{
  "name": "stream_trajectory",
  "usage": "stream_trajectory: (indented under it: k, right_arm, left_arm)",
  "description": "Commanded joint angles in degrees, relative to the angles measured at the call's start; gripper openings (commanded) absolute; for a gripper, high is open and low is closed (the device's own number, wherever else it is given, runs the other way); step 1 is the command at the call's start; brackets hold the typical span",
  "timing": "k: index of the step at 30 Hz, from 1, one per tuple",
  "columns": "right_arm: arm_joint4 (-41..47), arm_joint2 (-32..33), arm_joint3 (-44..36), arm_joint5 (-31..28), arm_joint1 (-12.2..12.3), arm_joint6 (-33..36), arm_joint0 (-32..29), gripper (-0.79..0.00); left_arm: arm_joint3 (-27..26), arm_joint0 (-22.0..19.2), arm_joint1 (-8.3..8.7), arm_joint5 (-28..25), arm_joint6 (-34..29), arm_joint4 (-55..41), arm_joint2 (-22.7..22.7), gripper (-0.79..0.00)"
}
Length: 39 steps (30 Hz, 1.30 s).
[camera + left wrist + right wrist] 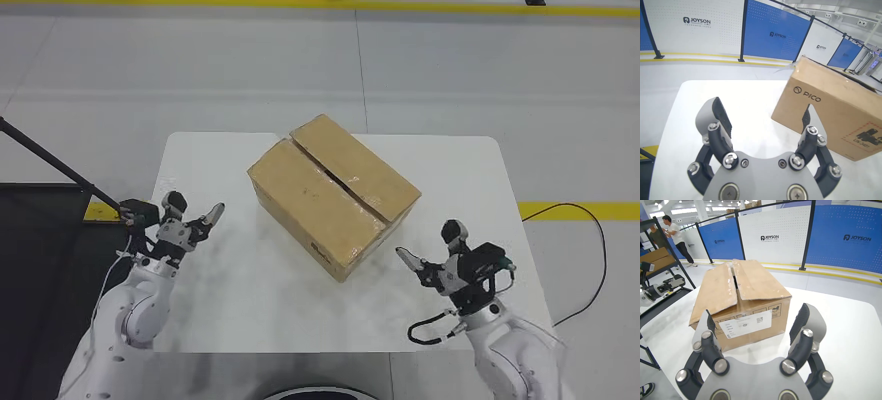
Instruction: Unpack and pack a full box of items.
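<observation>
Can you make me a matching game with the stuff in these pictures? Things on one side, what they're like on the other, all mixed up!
Things:
1. box
2. table
3. left gripper
4. label

What they're like:
A. stuck on the box's side
B. open, holding nothing
C. brown, top flaps folded down
D. white, the box stands on it

Pairs: 1-C, 2-D, 3-B, 4-A

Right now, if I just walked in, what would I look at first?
The big brown cardboard box in the middle of the white table, its top flaps folded down. Then the two open claws, the left claw and the right claw, one on each side of the box, neither touching it.
</observation>
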Motion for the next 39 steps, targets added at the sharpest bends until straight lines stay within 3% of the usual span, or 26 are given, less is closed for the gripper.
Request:
stream_trajectory:
  k: [1, 6, 11, 19, 25, 31, 39]
  right_arm:
    - [-6.5, -2.05, -0.71, 0.36, -0.04, -1.26, -0.25, 0.0]
    - [-11.87, -4.48, -0.86, 0.56, -0.06, -3.89, -1.13, 0.0]
    - [-15.07, -4.86, -1.16, 0.36, 0.09, -4.99, -2.73, 0.0]
    - [-24.4, -9.34, -2.8, 9.21, -0.32, -7.43, -6.77, 0.0]
    - [-28.79, -13.99, -1.16, 17.49, -1.12, -8.03, -6.31, 0.0]
    - [-32.42, -18.75, 1.31, 21.96, -1.96, -7.18, -3.93, 0.0]
    - [-34.0, -22.47, 5.34, 25.83, -3.04, -4.28, -0.27, 0.0]
  left_arm:
    - [1.35, -1.16, 0.02, -0.14, -0.01, -0.26, -0.17, 0.0]
    - [4.81, -4.68, 0.1, -0.35, 0.41, 2.65, 0.59, 0.0]
    - [10.01, -10.79, -0.17, 0.53, 2.22, 5.56, 3.23, 0.0]
    - [21.51, -22.09, -1.09, 3.16, 5.21, 10.86, 9.18, 0.0]
    - [30.19, -28.76, -1.98, 1.71, 5.98, 13.17, 13.97, 0.0]
    - [35.26, -31.95, -2.7, 0.66, 8.17, 13.54, 16.67, 0.0]
    - [37.97, -33.61, -2.98, -0.85, 9.82, 13.49, 17.63, 0.0]
